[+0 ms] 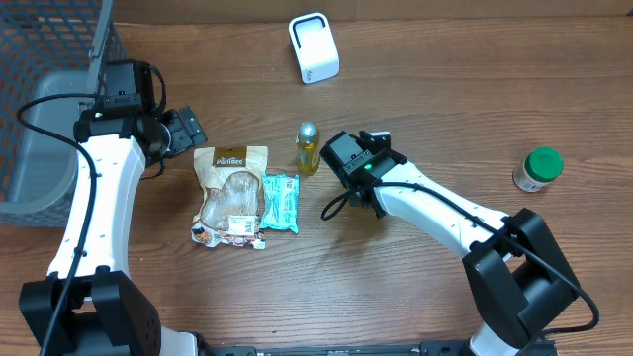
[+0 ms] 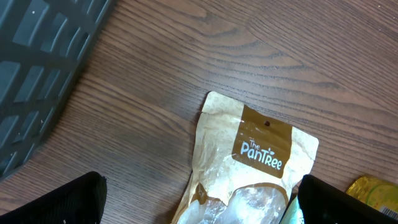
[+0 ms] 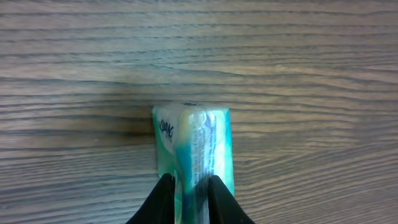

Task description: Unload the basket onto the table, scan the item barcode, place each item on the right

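On the wood-grained counter, a glossy teal packet is laid beside the crinkled kraft pouch. The left pincer is spread above the pouch. Whether the right pincer pinches the packet cannot be told.

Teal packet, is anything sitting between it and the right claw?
Nothing visible does. In the right wrist view another teal packet lies on bare wood directly ahead of the right claw, its near end reaching into the claw's opening.

Other teal packet: lower end hidden behind right gripper fingers at 6 o'clock, grip unclear. Pouch cut off at 6 o'clock. Gold item cropped at 4 o'clock, unidentifiable.
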You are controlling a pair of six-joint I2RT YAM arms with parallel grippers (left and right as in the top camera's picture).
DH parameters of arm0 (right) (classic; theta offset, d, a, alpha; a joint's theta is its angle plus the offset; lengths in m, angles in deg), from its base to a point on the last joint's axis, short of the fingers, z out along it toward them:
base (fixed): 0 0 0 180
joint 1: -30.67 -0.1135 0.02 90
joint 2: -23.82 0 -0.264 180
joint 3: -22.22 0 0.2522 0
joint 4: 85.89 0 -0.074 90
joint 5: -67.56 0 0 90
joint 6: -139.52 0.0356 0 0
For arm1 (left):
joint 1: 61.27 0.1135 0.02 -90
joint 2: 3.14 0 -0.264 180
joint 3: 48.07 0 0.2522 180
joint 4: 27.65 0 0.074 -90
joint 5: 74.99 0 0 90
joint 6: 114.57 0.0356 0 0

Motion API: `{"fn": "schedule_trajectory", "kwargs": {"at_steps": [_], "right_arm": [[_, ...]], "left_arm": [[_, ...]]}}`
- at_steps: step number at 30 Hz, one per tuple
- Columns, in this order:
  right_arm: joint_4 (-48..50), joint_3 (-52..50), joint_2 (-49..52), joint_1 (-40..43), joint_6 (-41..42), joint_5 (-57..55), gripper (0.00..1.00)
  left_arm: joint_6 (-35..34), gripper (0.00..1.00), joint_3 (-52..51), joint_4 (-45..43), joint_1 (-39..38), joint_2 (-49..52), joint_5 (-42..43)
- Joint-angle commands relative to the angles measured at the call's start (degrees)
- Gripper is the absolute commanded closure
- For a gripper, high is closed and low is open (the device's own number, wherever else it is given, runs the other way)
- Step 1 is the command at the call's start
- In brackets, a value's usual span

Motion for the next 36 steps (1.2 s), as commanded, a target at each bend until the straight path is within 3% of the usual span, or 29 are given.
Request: {"fn": "schedule_trajectory", "kwargs": {"at_steps": [1, 10, 16, 17, 18, 20, 24, 25, 36], "right_arm": [[0.42, 2.12, -0.09, -0.11, 0.2, 1.92, 0.85], [0.46, 2.93, -0.13, -0.11, 0.2, 2.51, 0.84], [-4.39, 8.26, -0.15, 0.0, 0.2, 2.69, 0.77], [-5.07, 9.05, -0.15, 0.11, 0.2, 2.69, 0.72], [-5.62, 9.94, -0.15, 0.22, 0.2, 2.69, 0.53], [-5.57, 10.14, -0.15, 0.52, 0.22, 2.69, 0.32], [-6.1, 10.14, -0.15, 1.86, 0.24, 3.61, 0.04], [-6.12, 10.14, -0.15, 2.23, 0.22, 4.39, 0.0], [-5.92, 7.82, -0.13, 7.78, 0.17, 15.58, 0.0]], "left_arm": [[0.44, 0.0, 0.7, -0.09, -0.09, -0.61, 0.26], [0.44, 0.01, 0.7, -0.09, -0.09, -0.61, 0.26], [0.44, 0.0, 0.7, -0.09, -0.09, -0.61, 0.26], [0.44, 0.0, 0.7, -0.09, -0.09, -0.61, 0.26], [0.44, 0.0, 0.7, -0.09, -0.09, -0.61, 0.26], [0.44, 0.0, 0.7, -0.09, -0.09, -0.61, 0.26], [0.44, 0.01, 0.7, -0.09, -0.09, -0.61, 0.26], [0.44, 0.0, 0.7, -0.09, -0.09, -0.61, 0.26], [0.44, 0.0, 0.7, -0.09, -0.09, -0.61, 0.26]]}}
